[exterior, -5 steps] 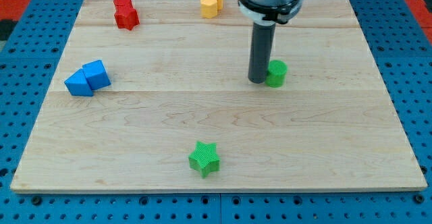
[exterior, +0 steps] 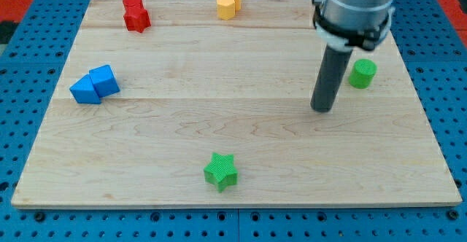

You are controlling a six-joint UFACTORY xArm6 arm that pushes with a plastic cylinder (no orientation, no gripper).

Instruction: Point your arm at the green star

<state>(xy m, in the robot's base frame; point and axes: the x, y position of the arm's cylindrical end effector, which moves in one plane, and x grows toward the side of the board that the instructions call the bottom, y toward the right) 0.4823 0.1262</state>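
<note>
The green star [exterior: 221, 171] lies near the board's bottom edge, a little left of centre. My tip [exterior: 322, 109] rests on the wood at the view's right, well up and to the right of the star. A green cylinder [exterior: 362, 73] stands just up and right of the tip, apart from the rod.
A red block [exterior: 135, 13] sits at the top left and a yellow block [exterior: 229, 2] at the top centre. A blue block [exterior: 95, 84] lies at the left edge. The wooden board [exterior: 182, 125] rests on a blue pegboard.
My tip has moved right and slightly down. The green cylinder has shifted to the right, from beside the rod to further toward the board's right edge.
</note>
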